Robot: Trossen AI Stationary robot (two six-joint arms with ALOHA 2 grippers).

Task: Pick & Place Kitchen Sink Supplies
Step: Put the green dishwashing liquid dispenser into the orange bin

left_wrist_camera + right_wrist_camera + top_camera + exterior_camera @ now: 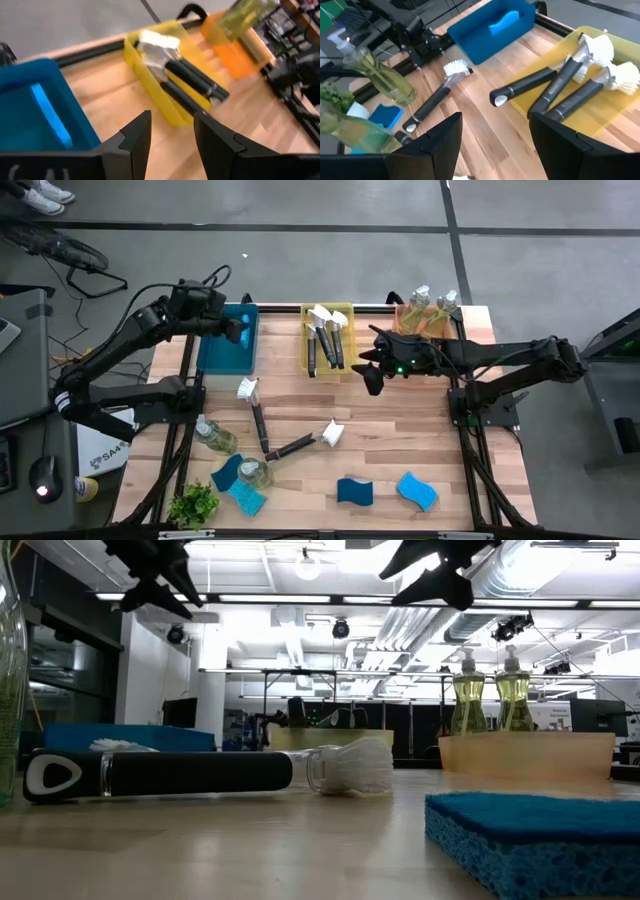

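Observation:
My left gripper (pixel 240 330) (pixel 172 132) hangs open above the blue bin (pixel 226 352), which holds one blue sponge (pixel 50 120). My right gripper (pixel 370 370) (pixel 495 127) is open too, in the air by the near right corner of the yellow bin (pixel 346 310). Three dish brushes (pixel 570 75) lie in that bin, heads at its far end. Two pump bottles (pixel 490 700) stand in the orange bin (pixel 527 755). On the table lie two brushes (pixel 257 415) (pixel 300 445), two bottles (pixel 214 436) (pixel 255 473) and several blue sponges (pixel 355 492).
A small green plant (pixel 193 505) stands at the near left corner beside two sponges (pixel 240 485). One binned brush's handle (pixel 520 90) reaches over the yellow bin's near rim. Two brushes and a bottle lie between the bins and the near sponges. Black frame rails (pixel 470 430) run along both table sides.

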